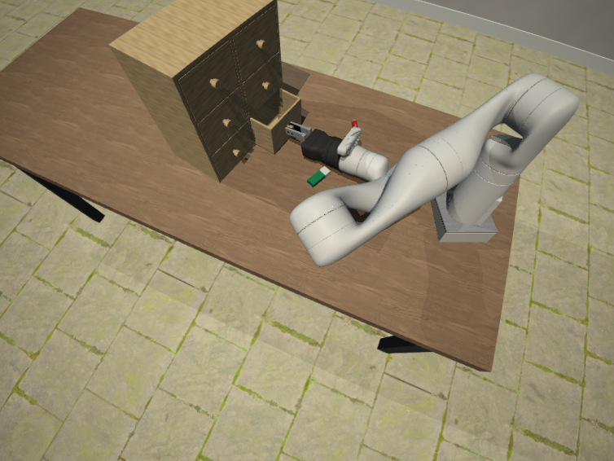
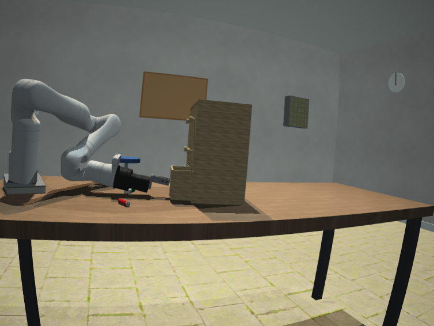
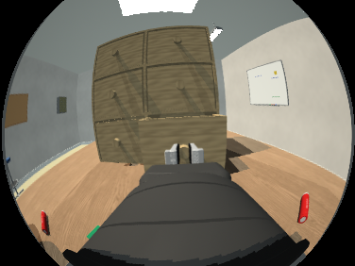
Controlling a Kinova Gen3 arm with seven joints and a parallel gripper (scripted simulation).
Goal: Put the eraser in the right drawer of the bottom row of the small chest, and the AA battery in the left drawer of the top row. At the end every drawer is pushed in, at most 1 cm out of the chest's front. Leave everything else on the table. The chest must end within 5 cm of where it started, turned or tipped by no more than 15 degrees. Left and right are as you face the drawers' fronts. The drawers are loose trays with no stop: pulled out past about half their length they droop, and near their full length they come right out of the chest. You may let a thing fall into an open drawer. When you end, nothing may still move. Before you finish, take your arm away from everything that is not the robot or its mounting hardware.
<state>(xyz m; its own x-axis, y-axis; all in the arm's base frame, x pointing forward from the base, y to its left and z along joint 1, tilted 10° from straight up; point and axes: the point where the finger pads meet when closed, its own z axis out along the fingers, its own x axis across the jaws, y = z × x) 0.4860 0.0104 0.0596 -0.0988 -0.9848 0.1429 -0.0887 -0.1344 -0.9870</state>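
Note:
The wooden chest (image 1: 163, 34) (image 2: 220, 150) (image 3: 151, 75) stands upright on the table. Its bottom right drawer (image 1: 269, 134) (image 2: 180, 184) (image 3: 189, 131) is pulled partly out and looks empty in the top view. My gripper (image 1: 291, 130) (image 2: 166, 180) (image 3: 183, 150) reaches level to the drawer's front and is shut on its knob. The green and white eraser (image 1: 317, 176) (image 3: 93, 231) lies on the table beside my wrist. The red AA battery (image 1: 354, 123) (image 2: 123, 201) (image 3: 305, 207) lies on the other side of the wrist.
The other drawers look pushed in. My arm's elbow (image 1: 322, 228) is held well above the table near the eraser. The arm's base (image 1: 466, 223) stands at the table's right end. A second small red thing (image 3: 44, 222) shows at the wrist view's left edge.

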